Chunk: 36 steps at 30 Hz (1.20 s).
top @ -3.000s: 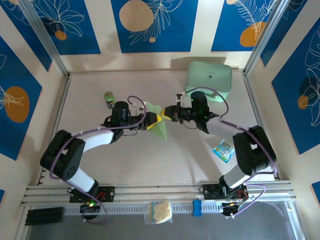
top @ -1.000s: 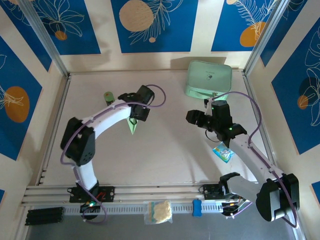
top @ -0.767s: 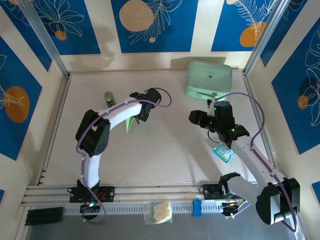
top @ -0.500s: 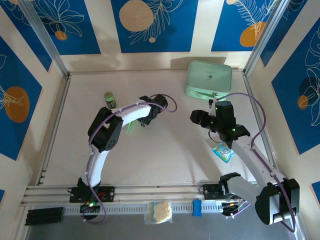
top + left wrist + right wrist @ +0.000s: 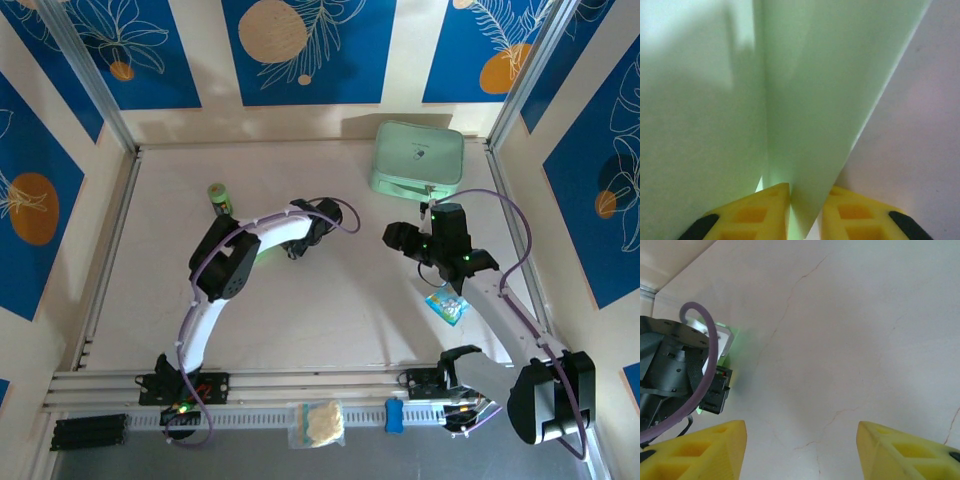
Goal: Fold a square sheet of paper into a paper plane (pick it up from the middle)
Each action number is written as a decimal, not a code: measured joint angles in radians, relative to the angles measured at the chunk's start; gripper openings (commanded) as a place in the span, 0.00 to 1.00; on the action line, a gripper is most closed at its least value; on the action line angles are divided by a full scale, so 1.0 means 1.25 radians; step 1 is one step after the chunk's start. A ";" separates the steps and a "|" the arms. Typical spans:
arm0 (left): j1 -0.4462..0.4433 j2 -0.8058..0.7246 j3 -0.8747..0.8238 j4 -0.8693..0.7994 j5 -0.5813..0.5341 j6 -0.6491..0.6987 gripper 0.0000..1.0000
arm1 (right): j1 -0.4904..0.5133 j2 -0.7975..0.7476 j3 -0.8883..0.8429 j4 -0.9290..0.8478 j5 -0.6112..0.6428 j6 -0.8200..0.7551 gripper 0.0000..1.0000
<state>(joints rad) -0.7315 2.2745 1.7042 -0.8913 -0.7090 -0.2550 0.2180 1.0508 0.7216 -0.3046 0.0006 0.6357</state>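
The paper plane is pale green, folded, with its centre crease running down between my left gripper's yellow fingertips. Those jaws stand a little apart: the left one touches the crease and a sliver of table shows by the right one. From above, the left gripper is low over the middle of the table, and a green edge of the plane shows beside the arm. My right gripper hovers to the right of it, apart from it. It is open, with bare table between its fingers.
A mint-green case lies at the back right. A small green bottle stands at the back left. A blue snack packet lies under the right forearm. The left arm's black wrist shows ahead of the right gripper.
My left arm has carried the plane leftward, and its jaws have parted slightly. The right gripper, which was at the plane three seconds ago, has drawn back and barely moves.
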 measured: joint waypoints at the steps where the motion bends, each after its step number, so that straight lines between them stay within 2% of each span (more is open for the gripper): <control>1: -0.001 0.000 0.004 -0.003 0.008 -0.005 0.28 | -0.002 0.002 0.000 -0.001 0.000 0.001 0.60; 5: -0.002 -0.027 0.004 -0.005 0.095 -0.031 0.31 | -0.003 0.007 0.000 0.000 -0.005 0.001 0.59; 13: -0.019 -0.185 -0.060 0.077 0.417 -0.107 0.37 | -0.003 0.030 0.000 0.001 -0.027 0.003 0.60; 18: -0.014 -0.273 -0.159 0.148 0.564 -0.140 0.38 | -0.003 0.033 -0.005 0.007 -0.040 0.019 0.60; 23: 0.035 -0.347 -0.250 0.203 0.604 -0.149 0.38 | -0.004 0.072 -0.005 0.015 -0.076 0.031 0.59; 30: 0.196 -0.355 -0.326 0.286 0.638 -0.172 0.38 | 0.007 0.101 -0.005 0.027 -0.096 0.047 0.59; 36: 0.219 -0.297 -0.326 0.323 0.642 -0.175 0.38 | 0.020 0.101 -0.004 0.028 -0.097 0.051 0.59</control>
<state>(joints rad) -0.4576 1.9030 1.2968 -0.4877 0.0937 -0.4740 0.2432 1.1770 0.7162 -0.2699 -0.1204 0.6998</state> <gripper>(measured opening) 0.376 0.591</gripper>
